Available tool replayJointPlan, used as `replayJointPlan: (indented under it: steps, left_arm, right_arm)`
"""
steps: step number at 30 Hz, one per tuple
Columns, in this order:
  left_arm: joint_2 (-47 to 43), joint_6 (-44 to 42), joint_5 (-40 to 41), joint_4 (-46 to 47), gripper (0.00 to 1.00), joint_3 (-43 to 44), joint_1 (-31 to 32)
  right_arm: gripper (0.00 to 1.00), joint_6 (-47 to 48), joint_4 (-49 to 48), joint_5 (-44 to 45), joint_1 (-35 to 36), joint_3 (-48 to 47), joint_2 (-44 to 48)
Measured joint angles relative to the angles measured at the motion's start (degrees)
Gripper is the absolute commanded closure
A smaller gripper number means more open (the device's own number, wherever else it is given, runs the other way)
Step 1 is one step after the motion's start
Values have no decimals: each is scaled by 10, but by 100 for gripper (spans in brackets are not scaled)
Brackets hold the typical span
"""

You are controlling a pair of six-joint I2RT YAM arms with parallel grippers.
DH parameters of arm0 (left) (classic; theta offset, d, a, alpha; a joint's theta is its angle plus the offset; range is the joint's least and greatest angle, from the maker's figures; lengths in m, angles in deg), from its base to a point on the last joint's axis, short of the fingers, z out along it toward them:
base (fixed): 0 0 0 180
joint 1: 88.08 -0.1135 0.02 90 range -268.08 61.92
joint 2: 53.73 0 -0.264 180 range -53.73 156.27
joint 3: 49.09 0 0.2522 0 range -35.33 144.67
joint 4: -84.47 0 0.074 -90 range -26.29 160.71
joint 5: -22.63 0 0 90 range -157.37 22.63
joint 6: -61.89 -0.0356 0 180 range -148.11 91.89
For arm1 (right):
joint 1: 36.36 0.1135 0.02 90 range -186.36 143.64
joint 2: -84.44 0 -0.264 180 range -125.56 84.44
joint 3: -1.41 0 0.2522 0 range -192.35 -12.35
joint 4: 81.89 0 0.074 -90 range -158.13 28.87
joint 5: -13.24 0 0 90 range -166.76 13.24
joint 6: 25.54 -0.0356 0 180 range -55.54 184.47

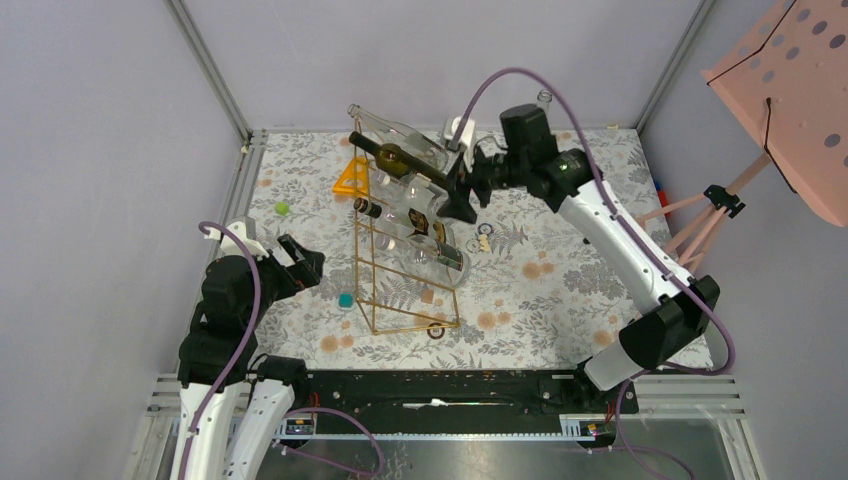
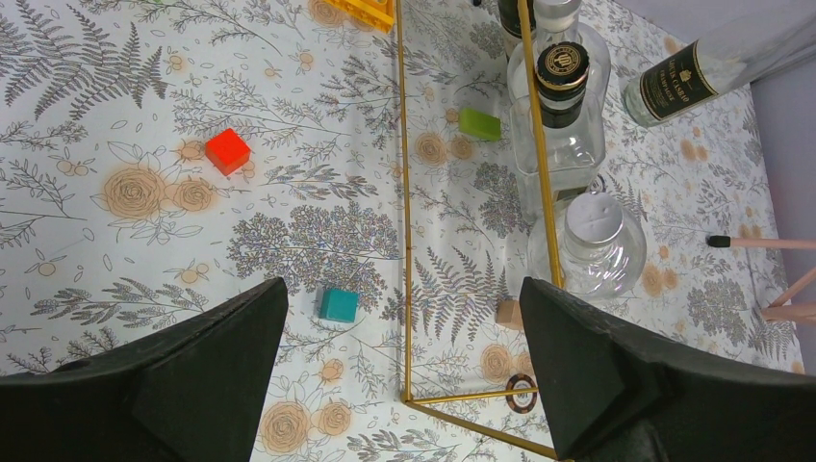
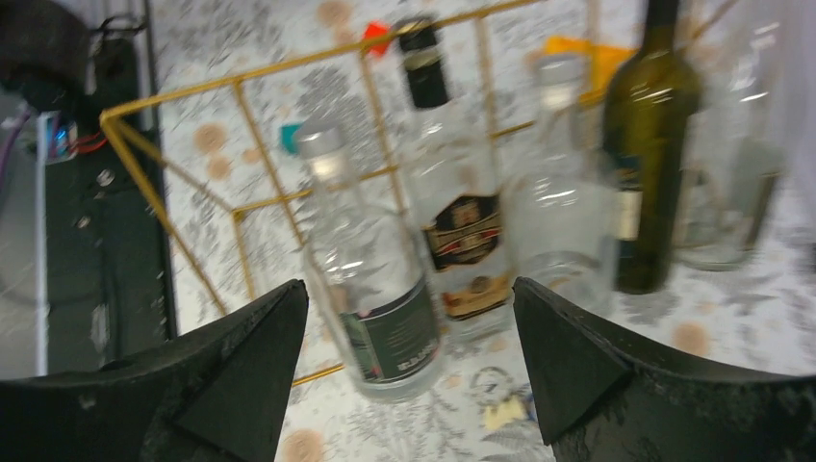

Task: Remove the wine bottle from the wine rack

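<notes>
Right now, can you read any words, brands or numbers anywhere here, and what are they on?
Nothing reads for certain.
Left wrist view: pale lettering on the dark label of the clear bottle, too small to read.
Same view: emblem on the black cap, too small.
Right wrist view: the green label, the black-and-gold label and the label of the wine bottle, all blurred.

Blur and cut-offs, all three views.
Right wrist view is smeared: the label on the nearest clear bottle (image 3: 368, 284) is unreadable, and the dark green wine bottle (image 3: 643, 144) loses its neck top at the upper edge. Left wrist view cuts the wine rack (image 2: 404, 221) off at the top and a labelled bottle (image 2: 712, 67) at the right corner. Small ring (image 1: 436, 331) by the rack foot, possibly a cap; too small to tell.
</notes>
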Motion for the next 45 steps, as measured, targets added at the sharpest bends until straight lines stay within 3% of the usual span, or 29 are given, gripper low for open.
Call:
replayJointPlan:
  steps: [12, 26, 45]
  left_arm:
    - [0, 0, 0, 0, 1, 0, -4]
    - [-3, 0, 0, 0, 1, 0, -4]
    - [-3, 0, 0, 0, 1, 0, -8]
  right_arm:
    - [20, 47, -48, -53, 89, 38, -27]
    - [23, 79, -52, -49, 110, -9, -138]
    - [33, 53, -114, -26, 120, -2, -179]
